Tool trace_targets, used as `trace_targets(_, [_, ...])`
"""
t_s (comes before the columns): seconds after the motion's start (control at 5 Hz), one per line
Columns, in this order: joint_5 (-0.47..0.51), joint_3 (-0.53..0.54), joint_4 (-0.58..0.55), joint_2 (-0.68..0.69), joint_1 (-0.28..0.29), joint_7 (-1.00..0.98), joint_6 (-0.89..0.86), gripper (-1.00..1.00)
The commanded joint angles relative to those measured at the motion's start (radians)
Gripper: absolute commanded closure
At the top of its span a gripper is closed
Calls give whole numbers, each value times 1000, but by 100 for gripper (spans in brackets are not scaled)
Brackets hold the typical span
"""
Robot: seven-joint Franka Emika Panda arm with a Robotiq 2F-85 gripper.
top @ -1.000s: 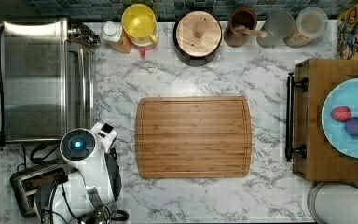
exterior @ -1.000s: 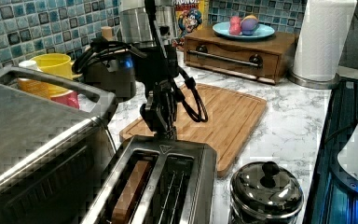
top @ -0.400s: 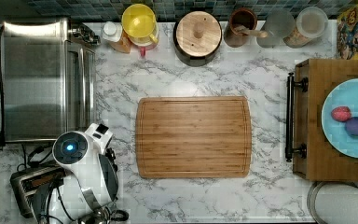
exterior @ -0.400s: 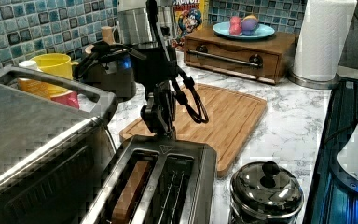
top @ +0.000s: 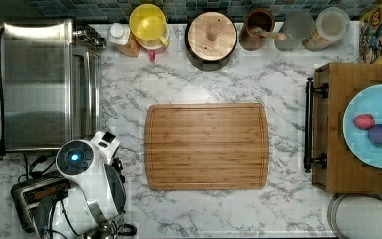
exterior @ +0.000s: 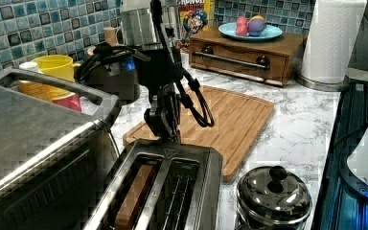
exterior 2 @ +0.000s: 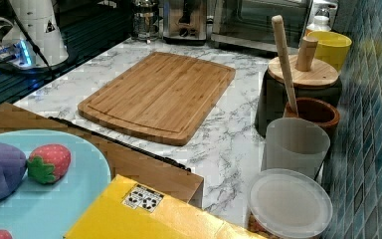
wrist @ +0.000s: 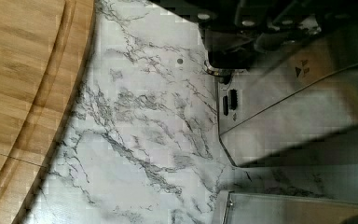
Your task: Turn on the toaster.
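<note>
Kitchen — marble counter, tiled backsplash, toaster oven, cutting board.

White arm, black looping cables

White marble-patterned countertop veined in grey, backed by a wall of small blue-green tiles. Bamboo cutting board lay flat mid-counter. Large steel toaster oven stood at the top view's left. Along the tiled wall: yellow cup, dark pot with wooden lid, brown jar holding a wooden stick, frosted containers. Wooden drawer box carried a blue plate. Paper towel roll stood beside it. Lighting even, soft reflections on steel.
</note>
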Motion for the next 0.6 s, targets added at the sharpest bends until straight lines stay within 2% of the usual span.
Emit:
trace_targets(0.2, [-42, -18, -151, 127, 21, 80, 68, 100])
trace_targets(0.4, [-52, 12, -151, 131, -9, 87, 69, 100])
trace_targets(0.6, [-42, -17, -151, 128, 20, 80, 68, 100])
